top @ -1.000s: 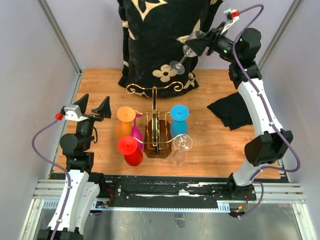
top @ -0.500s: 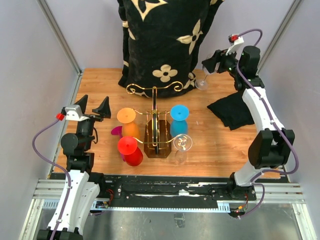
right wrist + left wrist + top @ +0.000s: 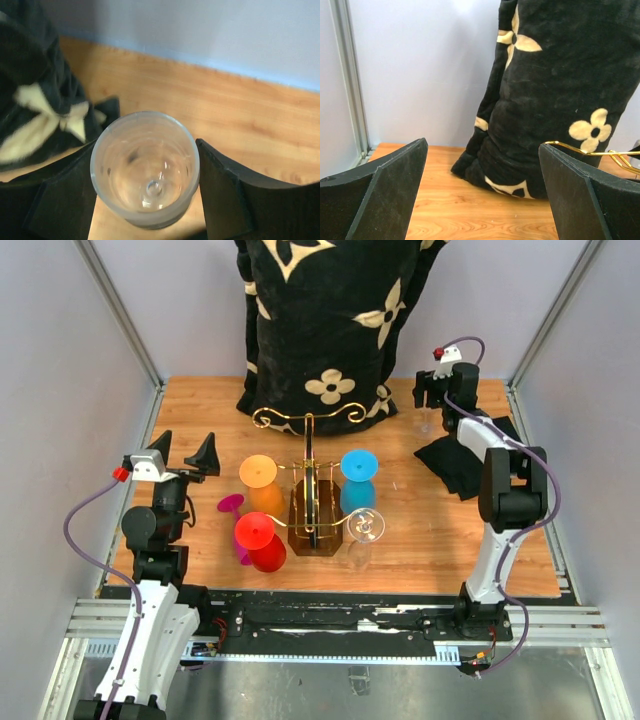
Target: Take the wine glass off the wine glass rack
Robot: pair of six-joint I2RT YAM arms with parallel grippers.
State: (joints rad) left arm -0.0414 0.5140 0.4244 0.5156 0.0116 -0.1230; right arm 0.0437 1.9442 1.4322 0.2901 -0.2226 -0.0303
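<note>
A clear wine glass (image 3: 145, 172) stands rim-up between the fingers of the right gripper (image 3: 147, 147) at the far right of the wooden table (image 3: 200, 410). It is beside a crumpled black cloth (image 3: 468, 465) and well apart from the gold wine glass rack (image 3: 312, 502) it was taken from. A second ago the same arm held the glass tilted high in front of the black flowered cushion (image 3: 320, 320). It has since swung right and come down low, with the glass now upright. The wrist camera shows the jaws closed against both sides of the bowl, so the glass looks gripped and not yet released. Whether its foot has reached the wood cannot be told from these views. The left gripper (image 3: 482, 145) has not moved from the near left edge and sits idle with its jaws spread wide and empty. On the rack, the orange glass (image 3: 257, 472), blue glass (image 3: 358, 466), red glass (image 3: 255, 532) and a second clear glass (image 3: 365, 527) hang upside down. A pink glass (image 3: 232, 504) that sat close to the rack's middle a second ago now shows further left, and it is unclear whether it has slipped off its arm. With the glass off the rack and lowered, the job looks all but finished, with only the letting go and drawing back left.
</note>
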